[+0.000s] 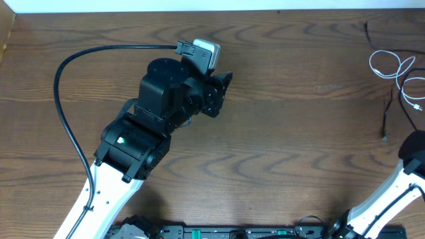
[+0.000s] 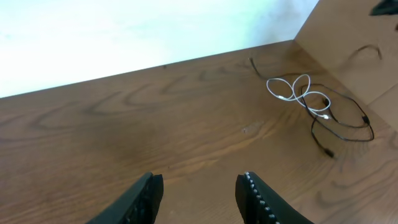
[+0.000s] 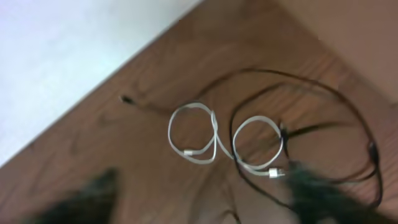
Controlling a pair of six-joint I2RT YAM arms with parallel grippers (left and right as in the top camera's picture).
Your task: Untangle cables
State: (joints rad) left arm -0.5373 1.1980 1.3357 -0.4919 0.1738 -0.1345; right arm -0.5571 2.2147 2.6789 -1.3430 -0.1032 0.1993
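Left tool spread; right tool spread, blurred. White cable coiled in 2 loops, crossing black cable.

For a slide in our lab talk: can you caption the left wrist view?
Left gripper open above the wooden table, white cable and black cable tangled ahead on the right.

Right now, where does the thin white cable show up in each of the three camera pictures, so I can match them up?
Overhead: the white cable lies looped at the far right edge, in the upper half.
Left wrist: the white cable is at upper right, on the table.
Right wrist: the white cable is in the centre, as two loops, blurred.
Shared landmark: the black cable tangled with it.
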